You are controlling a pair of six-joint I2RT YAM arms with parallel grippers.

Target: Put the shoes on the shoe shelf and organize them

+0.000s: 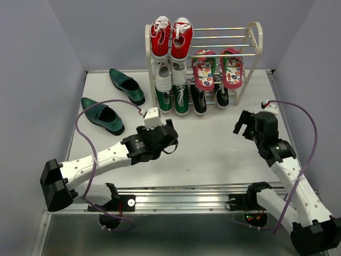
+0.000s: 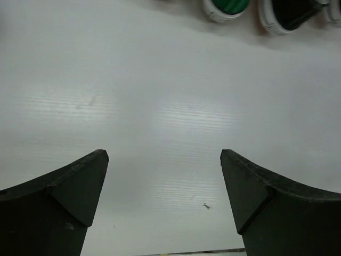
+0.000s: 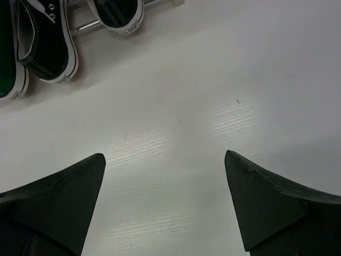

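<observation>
The shoe shelf (image 1: 258, 33) stood at the far edge of the table (image 1: 213, 154). The pink-edged flip-flops (image 1: 204, 70) lay on its middle tier, and the black sneakers (image 1: 199, 97) sat on the bottom tier just under them. On the left half of the shelf were the red sneakers (image 1: 171, 36), the white sneakers (image 1: 170, 76) and the green sneakers (image 1: 173, 100), one pair above the other.

I judged that five of the six pairs were already in place. The teal loafers (image 1: 102, 115) were not yet on the shelf. Both lay on the table to the left of it, apart from each other.

The left gripper (image 1: 173, 140) hung over bare table in front of the shelf, with its fingers spread and nothing between them. The right gripper (image 1: 242, 124) was also spread wide and empty. The right part of the top tier showed only bare rods, so I think the loafers could go there.
</observation>
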